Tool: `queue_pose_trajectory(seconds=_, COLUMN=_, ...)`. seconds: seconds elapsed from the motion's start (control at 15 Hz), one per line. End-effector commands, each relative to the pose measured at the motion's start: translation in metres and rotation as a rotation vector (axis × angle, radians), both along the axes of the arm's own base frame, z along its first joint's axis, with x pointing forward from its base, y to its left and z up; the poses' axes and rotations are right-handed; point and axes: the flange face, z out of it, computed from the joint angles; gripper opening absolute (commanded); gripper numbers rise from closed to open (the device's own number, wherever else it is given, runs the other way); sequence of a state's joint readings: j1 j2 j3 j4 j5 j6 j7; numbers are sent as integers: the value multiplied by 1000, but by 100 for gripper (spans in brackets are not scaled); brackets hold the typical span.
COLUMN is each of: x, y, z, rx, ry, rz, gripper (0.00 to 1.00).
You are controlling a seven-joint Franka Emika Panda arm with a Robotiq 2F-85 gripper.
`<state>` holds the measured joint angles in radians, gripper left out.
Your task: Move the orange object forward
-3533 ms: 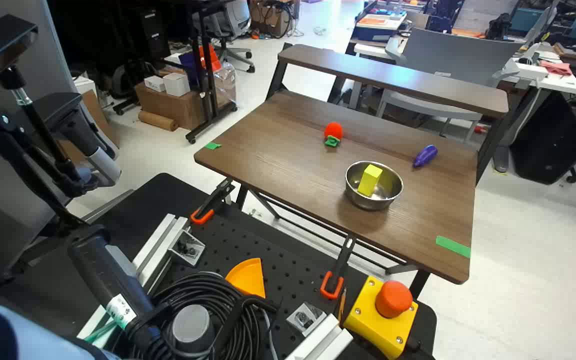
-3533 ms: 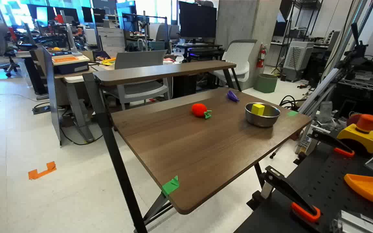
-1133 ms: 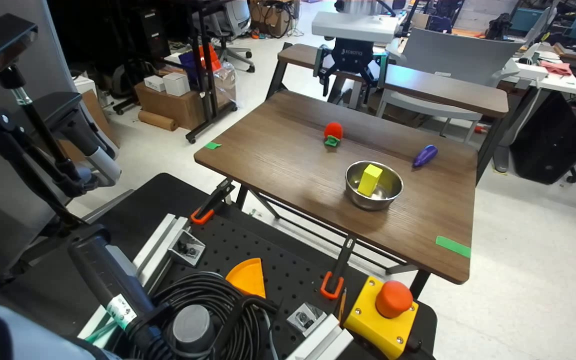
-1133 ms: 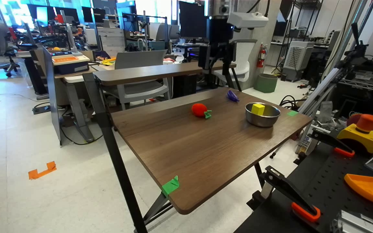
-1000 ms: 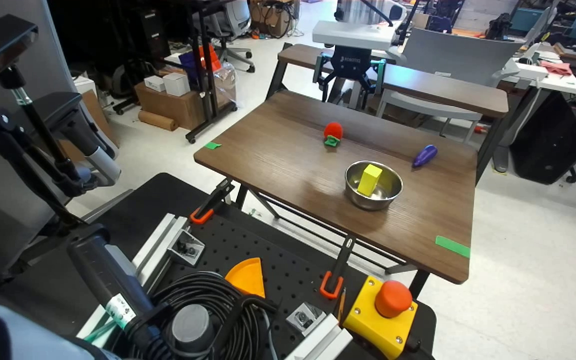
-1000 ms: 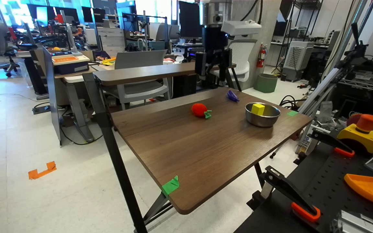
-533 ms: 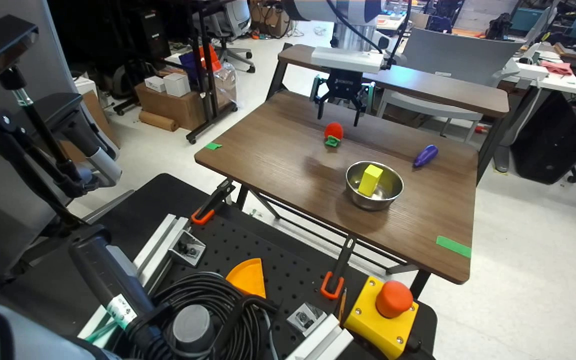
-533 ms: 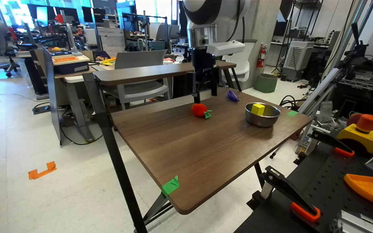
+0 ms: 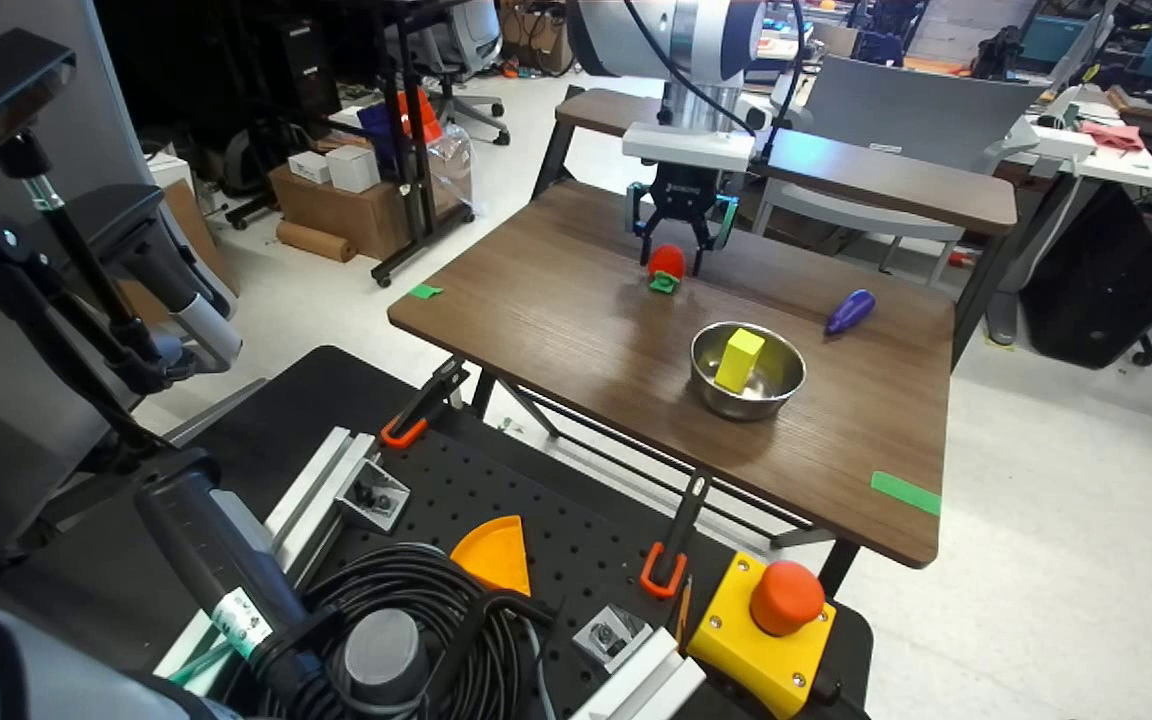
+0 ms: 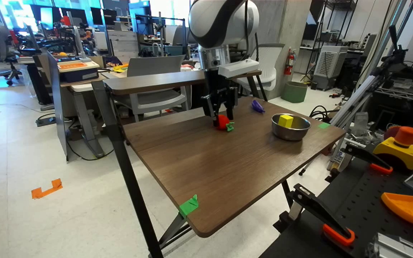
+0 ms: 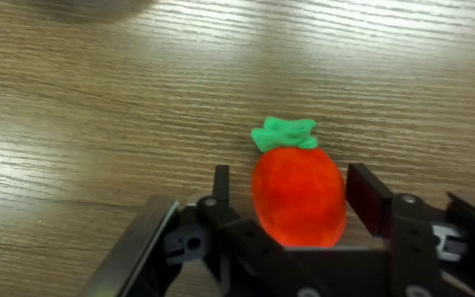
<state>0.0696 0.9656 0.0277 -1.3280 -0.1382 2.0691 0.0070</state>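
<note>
My pincer (image 11: 290,189) stands spread around a round, soft-looking, green-topped red-orange object (image 11: 299,194).
It lies on the brown wood-grain tabletop (image 10: 228,172) between my fingers (image 11: 367,202), not yet gripped. In the wrist view the one on the right looks nearer, so a lopsided squeeze could shove or roll it; carried forward, it might clip the round silver metal bowl (image 10: 290,134) if I swing wide. Pale lettering (image 9: 682,189) on my black pincer body is too smeared to read, as is the white-and-green label (image 9: 242,620) on the black tubular tool (image 9: 194,535).

The table (image 9: 536,270) has one orange object (image 11: 299,194), one purple object (image 9: 850,312), one bowl (image 9: 748,405), one block (image 9: 740,360), two green tapes (image 9: 906,493).
</note>
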Motion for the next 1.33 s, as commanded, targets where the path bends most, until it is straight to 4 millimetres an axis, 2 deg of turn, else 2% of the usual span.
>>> queue_pose_trajectory(seconds=0.0, x=13, y=7, z=-5, rx=-20, ry=32, rz=-3, gripper=42)
queue_pose_trajectory(seconds=0.2, x=12, y=16, z=3, rx=-40, ry=33, rz=13, gripper=20)
queue_pose_trajectory(seconds=0.4, x=2, y=47, z=31, rx=-47, ry=-10, rz=56, gripper=2)
queue_pose_trajectory(seconds=0.53, x=-13, y=74, z=50, rx=-38, ry=-24, rz=79, gripper=5)
queue_pose_trajectory(seconds=0.6, x=-23, y=85, z=57, rx=-34, ry=-18, rz=91, gripper=2)
queue_pose_trajectory(seconds=0.8, x=-61, y=107, z=63, rx=-38, ry=16, rz=115, gripper=4)
queue_pose_trajectory(seconds=1.0, x=-91, y=115, z=54, rx=-56, ry=84, rz=93, gripper=4)
queue_pose_trajectory(seconds=1.27, x=-115, y=106, z=29, rx=-63, ry=147, rz=69, gripper=4)
